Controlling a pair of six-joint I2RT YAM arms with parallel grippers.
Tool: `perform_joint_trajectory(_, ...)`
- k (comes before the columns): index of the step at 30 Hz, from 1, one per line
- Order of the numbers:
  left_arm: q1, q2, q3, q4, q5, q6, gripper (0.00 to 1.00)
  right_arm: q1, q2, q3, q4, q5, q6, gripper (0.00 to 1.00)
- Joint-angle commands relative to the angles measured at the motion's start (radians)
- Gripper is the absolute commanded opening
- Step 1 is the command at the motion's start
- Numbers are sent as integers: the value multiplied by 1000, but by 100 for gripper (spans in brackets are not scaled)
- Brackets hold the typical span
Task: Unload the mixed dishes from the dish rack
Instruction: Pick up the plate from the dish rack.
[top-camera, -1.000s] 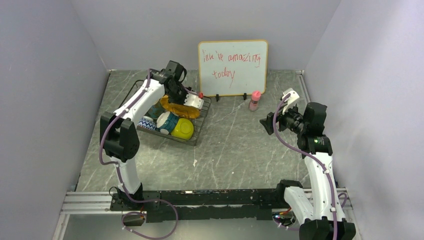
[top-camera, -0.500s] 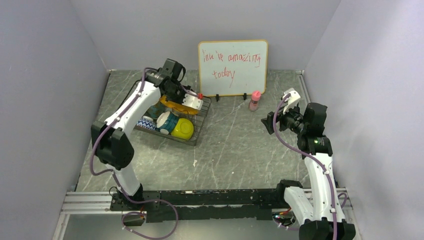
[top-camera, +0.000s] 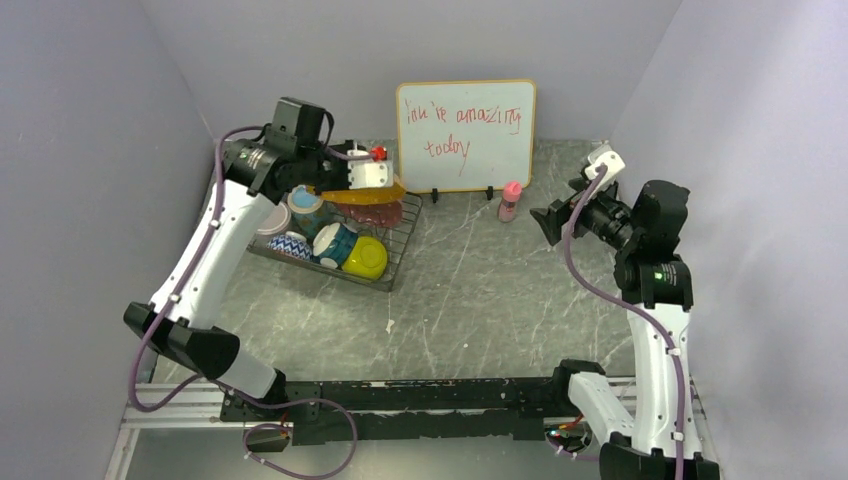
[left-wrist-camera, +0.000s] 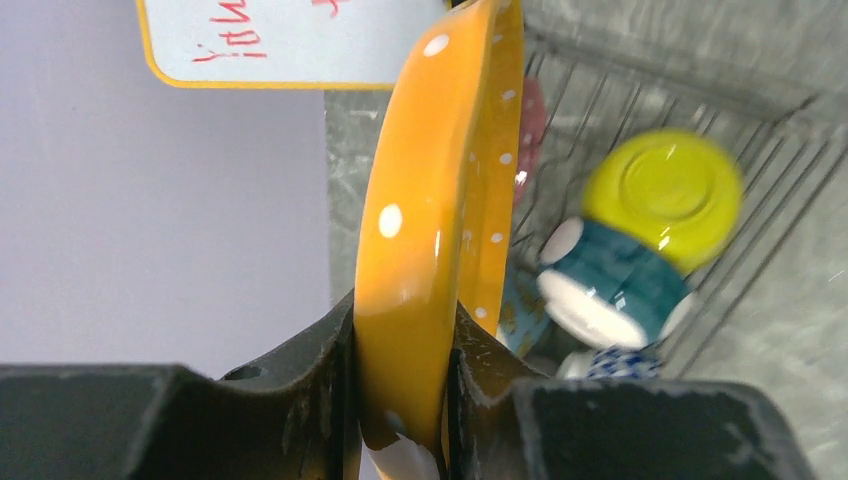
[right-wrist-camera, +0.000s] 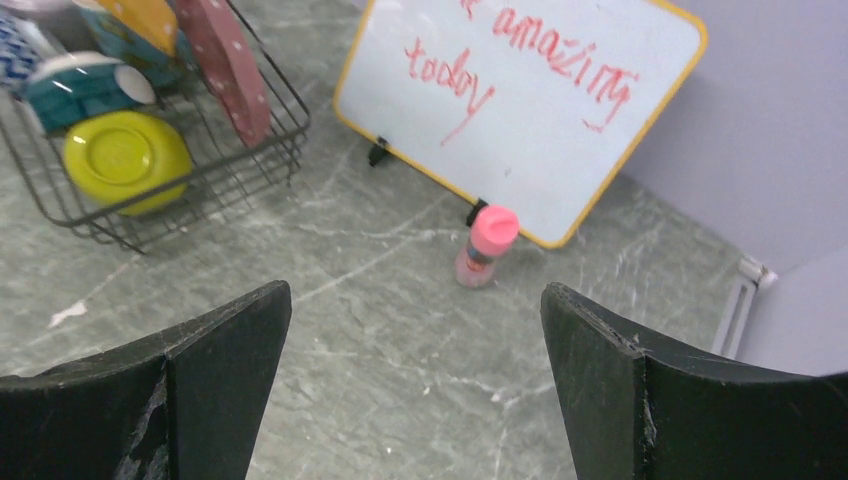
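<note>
My left gripper (top-camera: 352, 188) is shut on the rim of the orange-yellow plate (top-camera: 386, 190) and holds it above the far end of the black wire dish rack (top-camera: 401, 246). In the left wrist view the plate (left-wrist-camera: 420, 200) stands edge-on between my fingers (left-wrist-camera: 405, 320). The pink speckled plate (top-camera: 380, 213), yellow bowl (top-camera: 366, 257), a teal and white mug (top-camera: 331, 243), a blue-patterned bowl (top-camera: 292, 245) and a blue mug (top-camera: 305, 204) sit in the rack. My right gripper (top-camera: 548, 222) is open and empty, high over the right side of the table (right-wrist-camera: 415, 300).
A white board with red writing (top-camera: 465, 135) stands at the back, with a small pink bottle (top-camera: 511, 200) by its right foot. Grey walls close in both sides. The rack (right-wrist-camera: 215, 170) sits at the far left of the right wrist view.
My left arm has risen and swung left, lifting the orange-yellow plate up out of the rack. My right arm has moved up.
</note>
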Motion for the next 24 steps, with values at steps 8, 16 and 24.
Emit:
perform_joint_trajectory(8, 0, -130, -71, 282, 427, -893, 2, 129, 152, 117, 105, -301, 200, 99)
perform_joint_trajectory(16, 19, -184, -291, 562, 571, -1234, 3, 286, 229, -20, 341, -362, 412, 99)
perform_joint_trajectory(24, 19, -165, -405, 748, 725, -1432, 3, 312, 331, -66, 433, -417, 497, 98)
